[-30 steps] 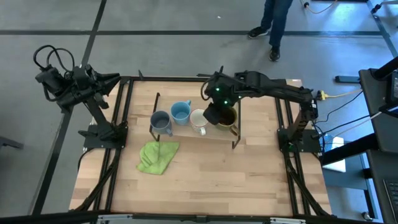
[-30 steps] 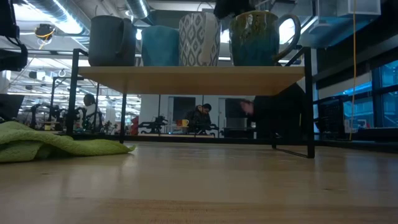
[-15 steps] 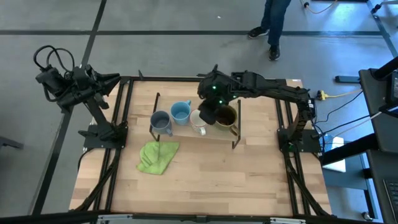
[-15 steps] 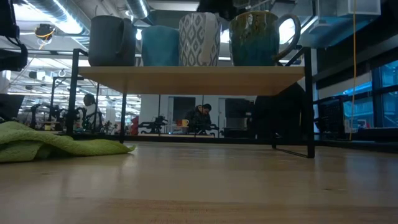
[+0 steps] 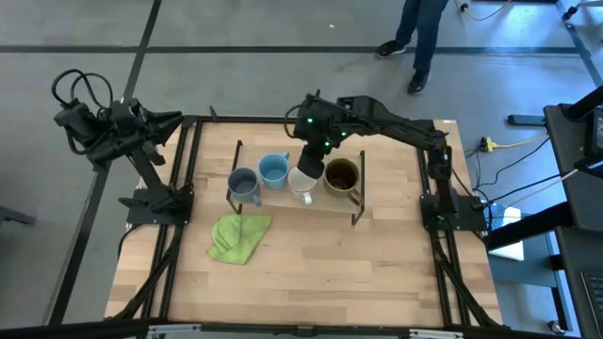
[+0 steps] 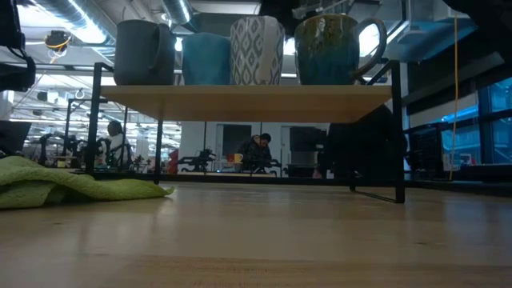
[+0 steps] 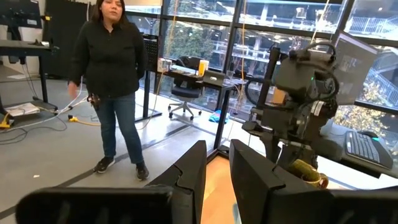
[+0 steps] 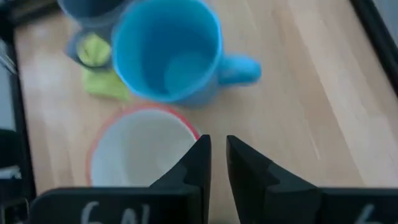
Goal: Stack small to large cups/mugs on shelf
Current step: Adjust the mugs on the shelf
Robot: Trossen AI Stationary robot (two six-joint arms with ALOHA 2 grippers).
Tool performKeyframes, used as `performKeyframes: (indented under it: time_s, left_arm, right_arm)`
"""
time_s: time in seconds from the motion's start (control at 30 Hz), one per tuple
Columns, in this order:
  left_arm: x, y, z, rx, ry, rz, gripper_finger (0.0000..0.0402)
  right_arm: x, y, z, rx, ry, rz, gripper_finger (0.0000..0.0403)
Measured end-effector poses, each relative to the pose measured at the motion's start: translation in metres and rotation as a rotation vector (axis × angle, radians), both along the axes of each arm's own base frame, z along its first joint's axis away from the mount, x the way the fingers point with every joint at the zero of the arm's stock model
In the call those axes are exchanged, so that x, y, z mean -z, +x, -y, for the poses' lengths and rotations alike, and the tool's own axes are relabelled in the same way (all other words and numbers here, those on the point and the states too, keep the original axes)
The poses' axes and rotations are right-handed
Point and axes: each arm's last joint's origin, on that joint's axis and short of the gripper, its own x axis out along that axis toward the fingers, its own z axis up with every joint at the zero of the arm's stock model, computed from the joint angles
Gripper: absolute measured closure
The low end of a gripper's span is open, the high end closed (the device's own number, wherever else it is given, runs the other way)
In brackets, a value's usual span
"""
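Four mugs lined up on the shelf, right gripper empty above them

Green cloth (image 5: pixel 237 236) lies nearest, then the shelf (image 5: pixel 349 203) carrying grey-blue mug (image 5: pixel 243 183), light blue mug (image 5: pixel 273 169), white mug (image 5: pixel 301 190) and brown mug (image 5: pixel 341 175); right gripper (image 5: pixel 312 162) hovers nearly closed over the white one, left gripper (image 7: pixel 216 163) parked off-table, narrowly parted

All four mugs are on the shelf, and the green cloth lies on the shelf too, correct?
No. The mugs do stand on the shelf, but the green cloth lies on the tabletop in front of it, as the high view shows.
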Motion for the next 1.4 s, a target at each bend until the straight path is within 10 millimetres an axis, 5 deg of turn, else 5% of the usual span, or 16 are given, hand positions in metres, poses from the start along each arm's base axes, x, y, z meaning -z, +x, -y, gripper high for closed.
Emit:
performKeyframes:
  time_s: [0.17, 1.4]
  left_arm:
    - [0.001, 0.000, 0.000, -0.001, 0.005, -0.004, 0.0335]
    - [0.002, 0.001, 0.001, -0.002, 0.023, -0.016, 0.0335]
  right_arm:
    - [0.013, -0.007, -0.002, -0.020, -0.005, -0.146, 0.0350]
    - [0.007, -0.005, -0.022, -0.020, 0.020, -0.119, 0.0350]
